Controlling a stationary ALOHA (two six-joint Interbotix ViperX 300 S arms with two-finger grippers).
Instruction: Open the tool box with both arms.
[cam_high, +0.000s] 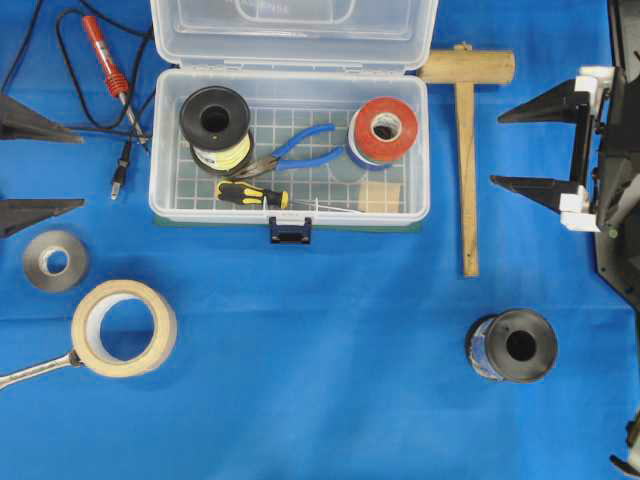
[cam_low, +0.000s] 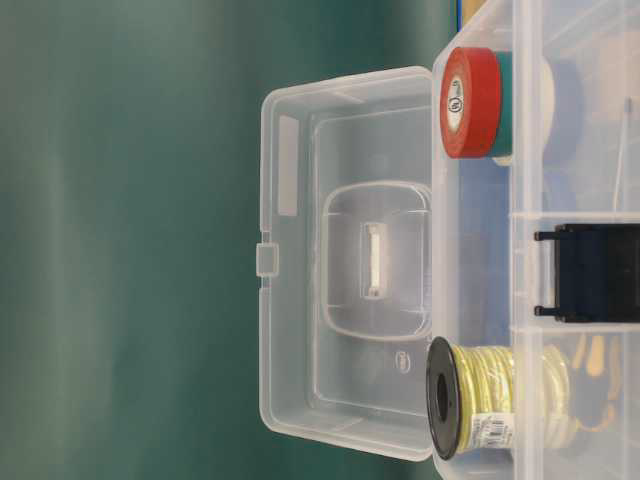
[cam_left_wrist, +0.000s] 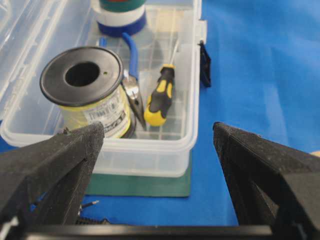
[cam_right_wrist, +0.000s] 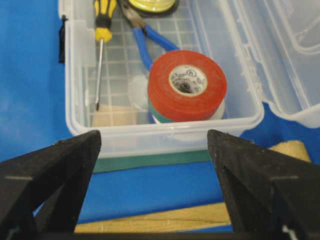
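1. Overhead view: left gripper (cam_high: 30, 167) and right gripper (cam_high: 525, 148), long pointed black fingers spread wide, nothing grasped.
2. Between them, clear of both: large clear plastic tool box (cam_high: 289, 215), lid (cam_high: 294, 30) swung back.
3. Judgement: opening looks complete; next, keep both arms clear.

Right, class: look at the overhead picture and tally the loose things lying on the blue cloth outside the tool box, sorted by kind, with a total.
Tape rolls: 2 (grey tape roll, cream tape roll)
Black spool: 1
Wooden mallet: 1
Soldering iron: 1
Wrench: 1
Total: 6
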